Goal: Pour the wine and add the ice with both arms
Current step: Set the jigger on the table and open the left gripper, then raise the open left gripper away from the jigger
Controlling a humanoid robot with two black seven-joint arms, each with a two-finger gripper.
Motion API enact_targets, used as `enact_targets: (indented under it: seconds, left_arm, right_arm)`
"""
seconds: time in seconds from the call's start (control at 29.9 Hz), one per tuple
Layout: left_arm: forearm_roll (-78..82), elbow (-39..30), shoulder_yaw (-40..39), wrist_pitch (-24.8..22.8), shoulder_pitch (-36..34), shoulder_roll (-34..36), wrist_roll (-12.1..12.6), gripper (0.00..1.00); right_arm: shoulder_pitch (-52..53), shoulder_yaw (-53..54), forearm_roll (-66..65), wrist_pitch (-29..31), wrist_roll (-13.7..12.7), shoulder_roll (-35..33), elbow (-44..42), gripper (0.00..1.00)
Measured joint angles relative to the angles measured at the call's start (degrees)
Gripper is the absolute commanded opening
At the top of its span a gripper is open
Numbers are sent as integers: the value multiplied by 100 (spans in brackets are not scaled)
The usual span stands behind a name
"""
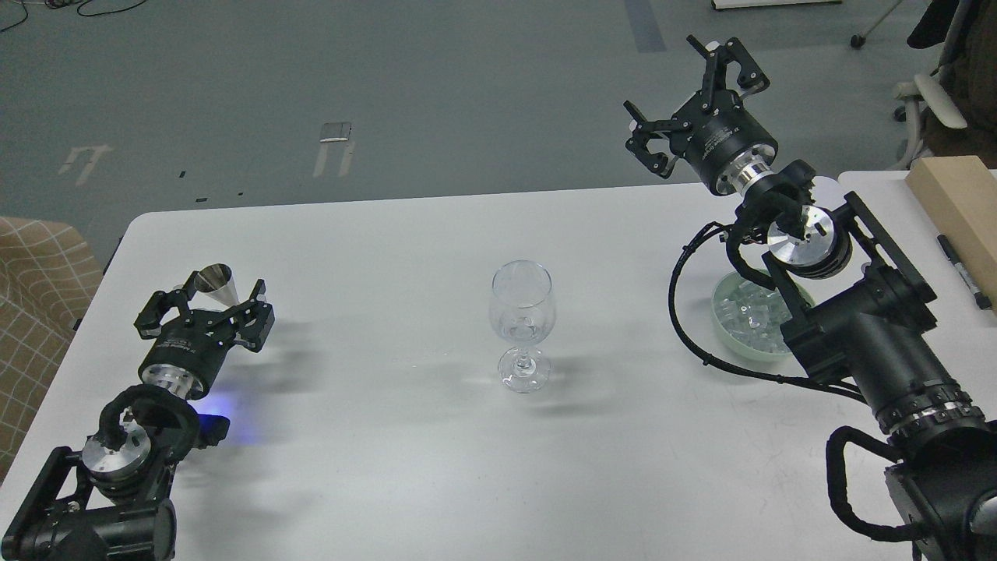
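A clear stemmed wine glass (522, 323) stands upright at the table's middle, with what looks like a little clear ice low in its bowl. A small silver cone-shaped cup (216, 285) stands at the left. My left gripper (209, 310) is low there, its fingers spread either side of the cup, with gaps showing. A pale green bowl (728, 336) of ice cubes (746, 310) sits at the right, partly hidden by my right arm. My right gripper (679, 95) is open and empty, raised above the table's far edge, beyond the bowl.
A wooden block (954, 202) and a black pen (963, 269) lie on the side table at far right. A checked fabric seat (39, 312) is beside the table's left edge. An office chair (935, 93) stands at the back right.
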Motion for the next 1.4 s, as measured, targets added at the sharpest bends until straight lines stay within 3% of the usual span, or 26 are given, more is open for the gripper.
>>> enact_targets:
  seconds: [0.6,1.04,1.17,1.4]
  left_arm:
    - [38,-249,-68,-172,23,307,-4,98]
    - [38,-1059,-69,-122,63,904,0,98]
    - [45,-1259,-53,-272,51,1176,0,98]
    - [284,-1366,6,-991,-370,1746,-39,98]
  right_arm:
    - [6,9,0,0,4,0,10,100]
    - [9,17,0,0,4,0,18,100]
    - [41,15,9,-23,-2,0,20,100]
    - [63,8,9,42,0,0,102,100]
